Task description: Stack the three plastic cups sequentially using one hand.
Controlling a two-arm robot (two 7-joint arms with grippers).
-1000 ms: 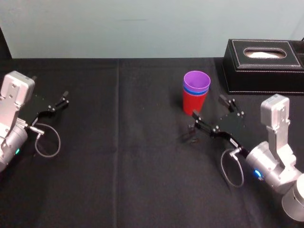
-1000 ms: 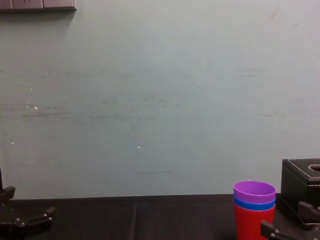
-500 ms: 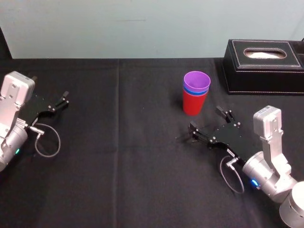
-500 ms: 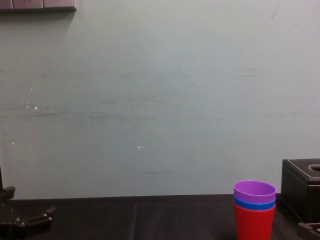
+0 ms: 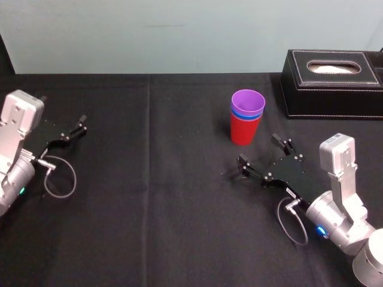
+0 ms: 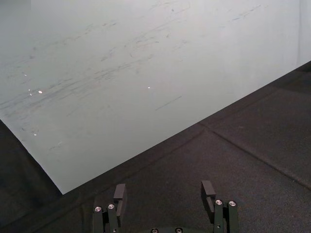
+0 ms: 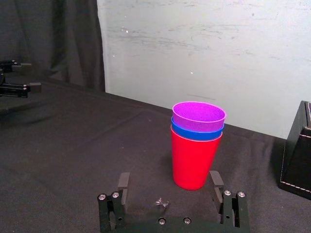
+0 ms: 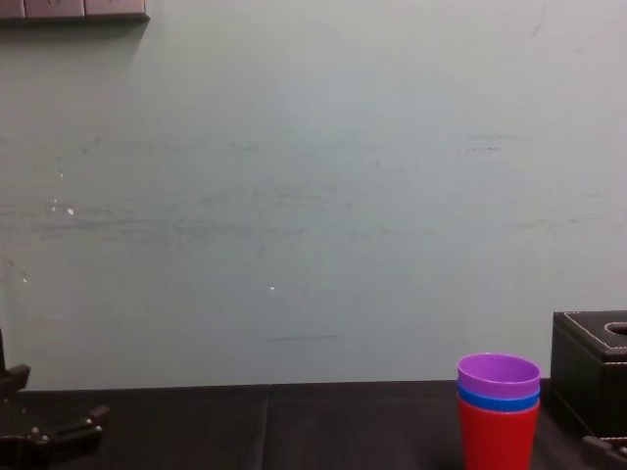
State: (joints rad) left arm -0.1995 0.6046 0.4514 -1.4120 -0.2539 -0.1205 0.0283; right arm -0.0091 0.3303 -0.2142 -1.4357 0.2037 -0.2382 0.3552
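The three plastic cups (image 5: 246, 117) stand nested upright on the black table: red at the bottom, blue in the middle, purple on top. The stack also shows as the cups (image 7: 197, 144) and the cups (image 8: 498, 411). My right gripper (image 5: 262, 152) is open just in front of the stack, a short gap away, holding nothing; its fingers (image 7: 123, 182) stop short of the red cup without touching it. My left gripper (image 5: 70, 129) rests open at the table's left side, far from the cups.
A black stitched tissue box (image 5: 332, 82) stands at the back right, close to the stack. The black tablecloth (image 5: 149, 197) stretches bare between the two arms. A pale wall (image 8: 294, 196) rises behind the table.
My right gripper drew back from the cup stack toward the near edge and sank lower, staying open. The stack and left arm stayed still.
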